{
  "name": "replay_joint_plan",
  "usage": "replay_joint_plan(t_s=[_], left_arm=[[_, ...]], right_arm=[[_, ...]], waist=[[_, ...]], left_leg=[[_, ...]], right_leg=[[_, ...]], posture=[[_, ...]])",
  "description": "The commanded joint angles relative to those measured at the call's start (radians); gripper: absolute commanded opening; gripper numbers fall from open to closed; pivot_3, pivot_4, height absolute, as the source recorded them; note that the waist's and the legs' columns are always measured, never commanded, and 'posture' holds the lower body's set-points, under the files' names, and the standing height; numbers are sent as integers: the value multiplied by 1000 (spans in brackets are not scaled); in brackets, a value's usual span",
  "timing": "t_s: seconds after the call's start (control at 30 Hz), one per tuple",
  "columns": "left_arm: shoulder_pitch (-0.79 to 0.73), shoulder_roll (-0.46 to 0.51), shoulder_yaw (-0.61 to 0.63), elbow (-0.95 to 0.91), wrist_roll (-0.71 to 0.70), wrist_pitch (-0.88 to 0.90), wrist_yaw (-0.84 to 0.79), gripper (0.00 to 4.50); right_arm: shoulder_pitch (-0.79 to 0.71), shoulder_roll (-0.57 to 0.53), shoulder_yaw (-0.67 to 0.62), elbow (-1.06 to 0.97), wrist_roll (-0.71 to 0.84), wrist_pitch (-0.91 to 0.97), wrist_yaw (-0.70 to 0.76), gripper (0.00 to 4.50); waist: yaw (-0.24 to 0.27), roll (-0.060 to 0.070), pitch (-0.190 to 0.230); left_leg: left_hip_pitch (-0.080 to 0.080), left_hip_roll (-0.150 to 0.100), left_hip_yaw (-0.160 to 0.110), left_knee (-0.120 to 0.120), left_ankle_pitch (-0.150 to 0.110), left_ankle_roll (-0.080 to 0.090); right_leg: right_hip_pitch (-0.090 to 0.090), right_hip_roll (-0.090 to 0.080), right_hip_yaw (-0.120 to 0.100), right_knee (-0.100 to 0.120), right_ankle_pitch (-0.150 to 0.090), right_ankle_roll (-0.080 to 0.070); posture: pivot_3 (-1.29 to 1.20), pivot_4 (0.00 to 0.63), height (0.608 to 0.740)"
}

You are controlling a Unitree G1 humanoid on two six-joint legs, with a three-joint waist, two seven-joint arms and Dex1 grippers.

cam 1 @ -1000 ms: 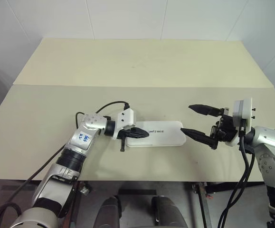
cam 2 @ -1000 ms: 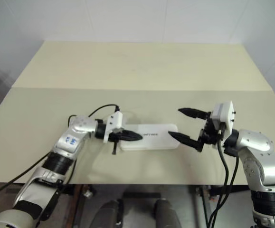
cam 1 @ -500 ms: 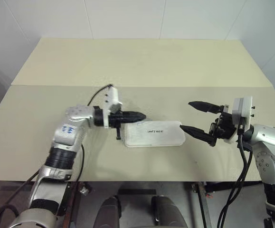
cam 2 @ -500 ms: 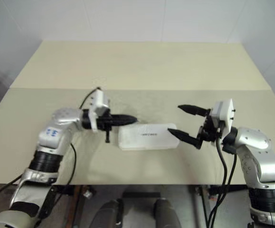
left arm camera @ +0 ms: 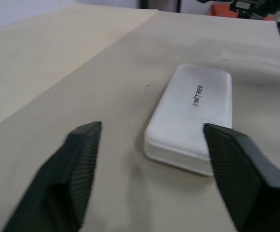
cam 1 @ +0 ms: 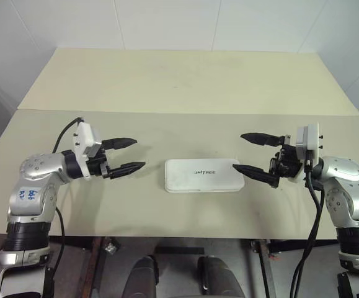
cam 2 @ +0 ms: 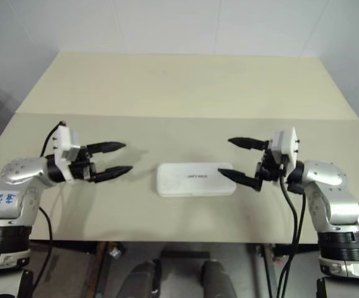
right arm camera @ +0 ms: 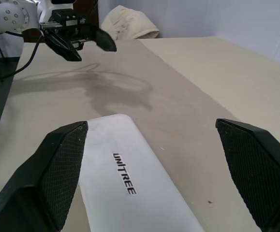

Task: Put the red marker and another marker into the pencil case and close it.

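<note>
The light was bright and even over my desk (cam 1: 185, 81), coming from above, with no hard glare anywhere. Shadows stayed soft: a faint grey smear lay on the desk under my left gripper (cam 1: 124, 155), plainest from the right wrist camera. The pencil case (cam 1: 202, 175) read clean white, its black lettering legible (a little washed out through the right eye, which looked hazier and paler than the left). In the wrist pictures my own fingers (left arm camera: 77, 169) loomed large and soft, while the far background blurred.
</note>
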Motion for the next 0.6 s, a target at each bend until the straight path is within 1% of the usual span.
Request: replay_joint_plan(t_s=[0.03, 0.13, 0.2, 0.27, 0.37, 0.47, 0.53, 0.6], left_arm=[[4, 7, 42, -58, -19, -43, 41, 4464], [30, 6, 18, -80, -2, -69, 42, 4464], [21, -2, 9, -83, 8, -85, 66, 4464], [11, 7, 7, -71, 35, -116, 85, 4464], [-11, 4, 2, -78, 23, -93, 111, 4464], [27, 9, -9, -102, 20, -97, 100, 4464], [54, 18, -8, -124, 18, -86, 96, 4464], [51, 29, 5, -129, 19, -83, 111, 4464]], right_arm=[[7, -29, -55, 14, 15, -34, 32, 4500], [0, -31, -78, 55, 3, -62, 30, 4500], [-9, -34, -85, 74, -3, -75, 27, 4500], [-1, -33, -78, 59, -8, -76, 22, 4500], [8, -45, -74, 43, -1, -62, 40, 4500], [40, -53, -64, 16, 3, -41, 54, 4500], [25, -47, -57, 30, -5, -43, 49, 4500], [-25, -29, -25, 55, -18, -50, 57, 4500]], waist=[[0, 0, 0], [-3, 0, 0], [-4, 0, 0], [-5, 0, 0], [-5, 0, 0], [-4, 0, 0], [-7, 0, 0], [-8, 0, 0]], left_leg=[[0, 0, 0, 0, 0, 0], [0, -1, 2, -1, 0, 0], [0, -1, 2, -2, 0, 0], [1, 0, 2, -2, 0, 0], [1, 1, 2, -2, 0, 0], [1, 0, 2, -2, 0, 0], [1, 0, 2, -2, 0, 0], [1, 0, 3, -2, 0, 0]], right_leg=[[0, -1, 0, 0, 0, 0], [0, -2, 0, -1, 0, 0], [0, -2, 0, -2, 0, 0], [0, -1, 0, -1, 0, 0], [0, 1, 0, -1, 0, 0], [0, 1, 0, -1, 0, 0], [0, 0, 1, -2, 0, 0], [-1, 0, 1, -1, 0, 0]], posture=[[0, 150, 740], [0, 150, 740], [0, 150, 740], [0, 150, 740], [0, 150, 740], [0, 150, 740], [0, 150, 740], [0, 150, 740]])
